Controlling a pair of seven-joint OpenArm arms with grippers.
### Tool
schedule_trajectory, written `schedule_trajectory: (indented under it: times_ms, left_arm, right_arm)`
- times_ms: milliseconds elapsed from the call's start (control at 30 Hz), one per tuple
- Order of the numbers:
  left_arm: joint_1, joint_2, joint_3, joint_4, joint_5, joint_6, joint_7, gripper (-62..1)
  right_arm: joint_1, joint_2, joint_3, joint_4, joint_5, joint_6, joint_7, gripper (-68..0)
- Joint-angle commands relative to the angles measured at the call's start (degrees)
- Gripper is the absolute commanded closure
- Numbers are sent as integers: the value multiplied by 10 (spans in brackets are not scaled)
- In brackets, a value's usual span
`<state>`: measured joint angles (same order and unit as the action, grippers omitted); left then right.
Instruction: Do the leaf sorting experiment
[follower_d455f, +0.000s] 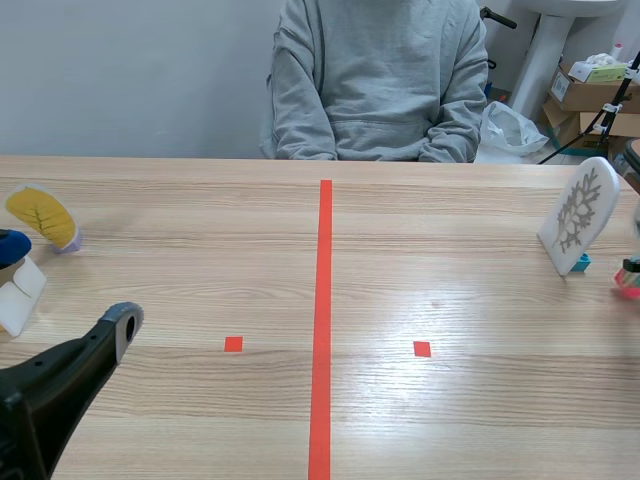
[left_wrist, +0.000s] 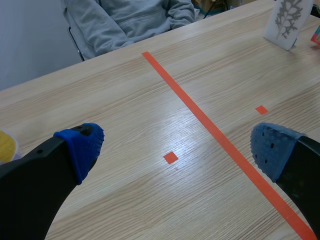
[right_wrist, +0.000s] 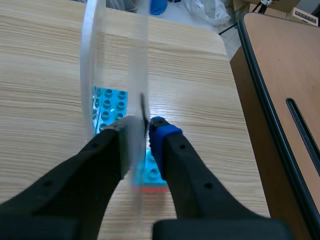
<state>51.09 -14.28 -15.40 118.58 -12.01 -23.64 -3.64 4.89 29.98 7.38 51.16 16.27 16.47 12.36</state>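
Note:
A yellow leaf card (follower_d455f: 42, 215) stands on a small purple base at the table's far left. At the far right stands a white card with a grey leaf (follower_d455f: 578, 212) on a blue base; it also shows ahead of the left gripper (left_wrist: 175, 145) as the white leaf card (left_wrist: 289, 20). That gripper (follower_d455f: 122, 322) is open and holds nothing, low at the near left. My right gripper (right_wrist: 140, 129) is shut on a pale card (right_wrist: 137, 75) seen edge-on, standing on a blue and red brick base (right_wrist: 151, 175). Beside it stands a second card edge (right_wrist: 90, 60).
A person in a grey sweatshirt (follower_d455f: 378, 80) sits across the table. The red tape line (follower_d455f: 323, 320) runs down the middle, with a small red square (follower_d455f: 233, 344) on each side. A white block (follower_d455f: 20, 295) lies at the left edge, beside a blue fingertip of the left gripper.

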Motion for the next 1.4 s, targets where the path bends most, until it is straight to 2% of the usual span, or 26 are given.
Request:
schedule_trajectory:
  times_ms: [0,233,300,567,733,933,1100,1267,1367]
  left_arm:
    - [2,3,0,2,-4,1,-8,-623]
    - [2,3,0,2,-4,1,-8,-623]
    - [2,3,0,2,-4,1,-8,-623]
    - [2,3,0,2,-4,1,-8,-623]
    - [2,3,0,2,-4,1,-8,-623]
    - [2,3,0,2,-4,1,-8,-623]
    - [2,3,-1,2,-4,1,-8,-623]
    - [2,-1,-1,2,-2,1,-7,-623]
    - [1,-2,-1,2,-2,1,4,-623]
  right_arm:
    - [5,8,-2,10,4,-5,9,-103]
    - [-9,8,-2,10,4,-9,15,-103]
    - [-13,8,-2,10,4,-9,23,-121]
    - [-14,8,-2,10,8,-7,32,-444]
    - [-47,11,0,29,14,8,42,-492]
    - [-177,11,42,143,14,18,63,-523]
    - [-312,5,83,260,50,62,61,-555]
    - [-414,-2,87,384,56,101,31,-565]
    - [-452,-2,87,468,65,104,5,-565]
